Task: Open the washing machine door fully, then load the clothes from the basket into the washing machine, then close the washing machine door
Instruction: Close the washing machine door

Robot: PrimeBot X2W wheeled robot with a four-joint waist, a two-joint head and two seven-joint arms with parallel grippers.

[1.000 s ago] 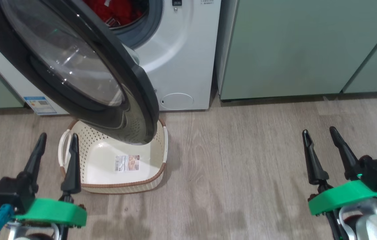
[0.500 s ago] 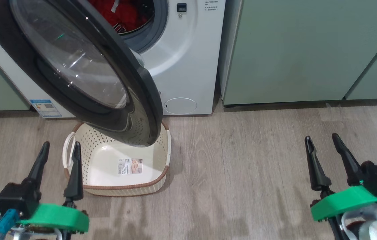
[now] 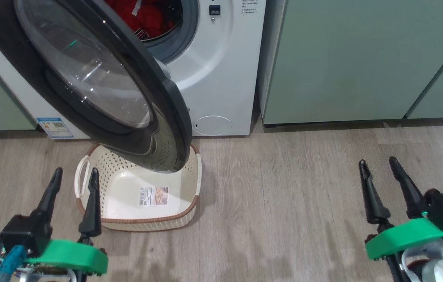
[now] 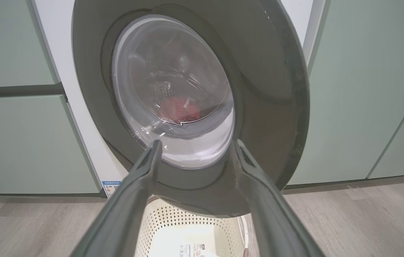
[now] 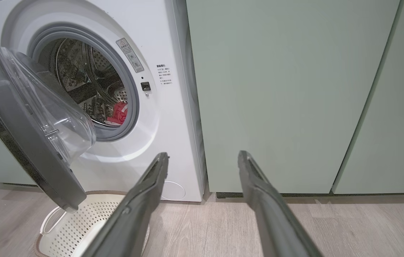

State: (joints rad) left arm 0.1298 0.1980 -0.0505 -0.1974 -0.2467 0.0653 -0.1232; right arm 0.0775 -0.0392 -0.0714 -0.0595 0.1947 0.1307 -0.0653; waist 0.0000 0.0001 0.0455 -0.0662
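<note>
This is a home laundry corner or fitted utility room. A white front-loading washer (image 3: 221,78) stands built in between tall pale green cabinets (image 3: 342,58) with flat, plain fronts; its round door (image 3: 166,117) is swung open and red clothes (image 3: 143,15) lie in the steel drum. A cream perforated basket (image 3: 147,225) sits on the grey wood-look plank floor (image 3: 284,196) just in front of the machine, and a blue label sticker (image 3: 55,127) and small printed notices mark the washer's front, all ordinary household fittings.
</note>
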